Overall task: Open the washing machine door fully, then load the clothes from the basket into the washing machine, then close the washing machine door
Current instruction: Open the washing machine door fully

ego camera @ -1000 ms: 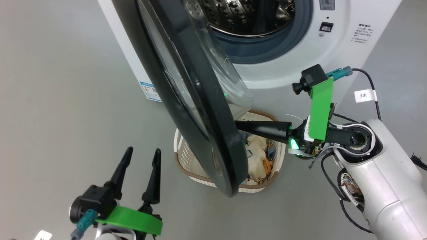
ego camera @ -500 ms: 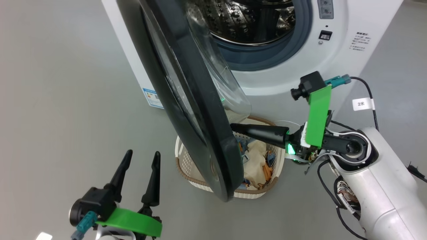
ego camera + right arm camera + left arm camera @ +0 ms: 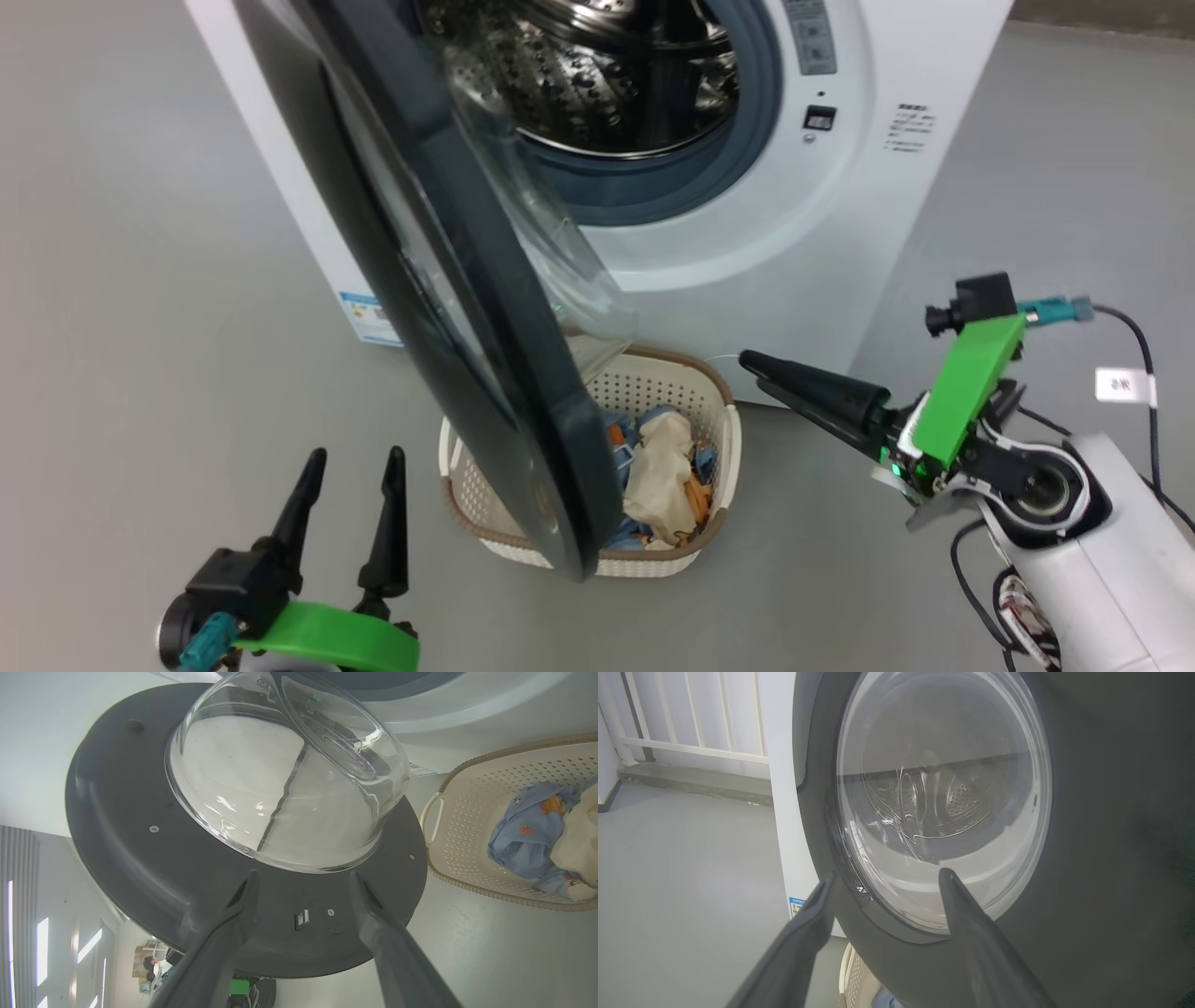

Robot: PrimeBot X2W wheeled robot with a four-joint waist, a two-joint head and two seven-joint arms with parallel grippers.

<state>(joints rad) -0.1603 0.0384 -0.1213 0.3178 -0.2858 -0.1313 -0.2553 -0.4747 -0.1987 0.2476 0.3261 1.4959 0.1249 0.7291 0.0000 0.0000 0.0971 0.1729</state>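
Observation:
The white washing machine [image 3: 747, 243] stands ahead with its steel drum [image 3: 597, 75] showing. The washing machine door [image 3: 532, 420], black-rimmed with a bulging glass window [image 3: 289, 788], swings partly out over the basket [image 3: 665, 377]. The clothes [image 3: 658, 457], light blue and cream, lie inside the basket. My right gripper [image 3: 752, 362] is open, empty and to the right of the basket, apart from the door; its fingers frame the door's inner face [image 3: 140, 858]. My left gripper [image 3: 357, 457] is open and empty at the lower left, facing the door's outer side [image 3: 1087, 858].
Grey floor surrounds the machine. A blue label [image 3: 369, 317] sits low on its left side. A white railing [image 3: 691, 718] runs behind the machine. A black cable with a white tag [image 3: 1125, 385] hangs by my right arm.
My right gripper has pulled back to the right, away from the door's inner edge, and has opened. The head camera has shifted, showing more of the machine. The left gripper stays open.

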